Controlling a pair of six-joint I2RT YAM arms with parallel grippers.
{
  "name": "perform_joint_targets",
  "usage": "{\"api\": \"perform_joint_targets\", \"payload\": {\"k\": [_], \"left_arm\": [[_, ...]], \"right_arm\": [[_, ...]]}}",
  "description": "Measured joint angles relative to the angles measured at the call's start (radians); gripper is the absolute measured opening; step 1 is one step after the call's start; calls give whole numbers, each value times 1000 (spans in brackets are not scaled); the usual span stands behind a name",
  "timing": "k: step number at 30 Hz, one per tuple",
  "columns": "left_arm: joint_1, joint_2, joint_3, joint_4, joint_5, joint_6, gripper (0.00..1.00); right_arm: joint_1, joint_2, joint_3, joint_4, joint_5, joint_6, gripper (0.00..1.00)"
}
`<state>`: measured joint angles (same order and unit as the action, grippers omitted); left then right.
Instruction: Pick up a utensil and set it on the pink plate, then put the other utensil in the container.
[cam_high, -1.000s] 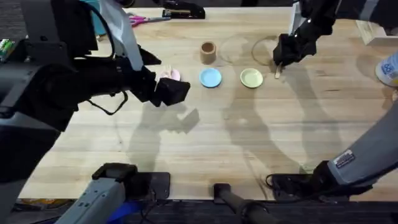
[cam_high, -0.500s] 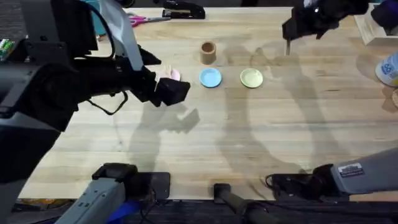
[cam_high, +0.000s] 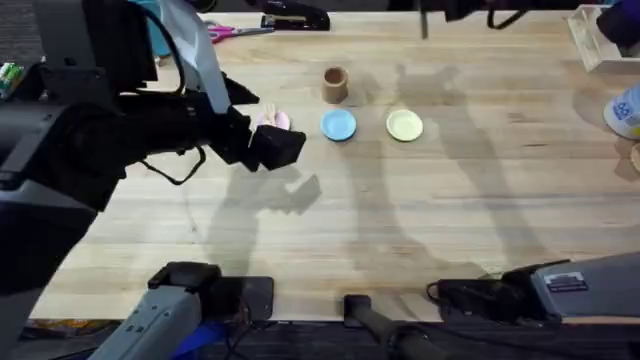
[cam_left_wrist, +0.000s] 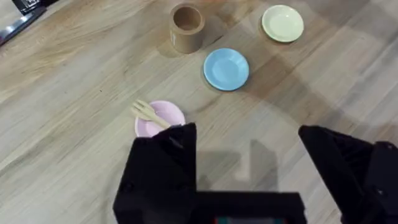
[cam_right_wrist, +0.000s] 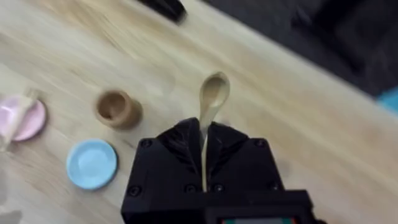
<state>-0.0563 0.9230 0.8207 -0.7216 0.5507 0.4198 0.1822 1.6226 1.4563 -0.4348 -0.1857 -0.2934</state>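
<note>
Spoon (cam_right_wrist: 213, 96) stands clamped between the right hand's (cam_right_wrist: 203, 144) closed fingers, raised above the surface (cam_high: 450, 200). Left hand (cam_left_wrist: 249, 140) hovers open just beside the pink plate (cam_left_wrist: 155, 121), where the fork (cam_left_wrist: 147, 113) lies.

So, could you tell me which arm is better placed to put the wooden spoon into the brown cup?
The right: its end effector already grips the pale wooden spoon, with the brown cylindrical cup nearby below.

Both arms are matte black and light grey with blocky black fingers (cam_left_wrist: 163, 167); the right arm (cam_high: 585, 285) wears a small white label.
</note>
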Motion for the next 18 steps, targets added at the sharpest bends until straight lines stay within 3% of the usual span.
{"api": "perform_joint_targets", "payload": {"k": [6,18], "left_arm": [[0,0,0,0,0,0,995],[0,0,0,0,0,0,995]], "right_arm": [[14,0,0,120,-165,-57,32],[18,0,0,192,-509,-127,32]]}}
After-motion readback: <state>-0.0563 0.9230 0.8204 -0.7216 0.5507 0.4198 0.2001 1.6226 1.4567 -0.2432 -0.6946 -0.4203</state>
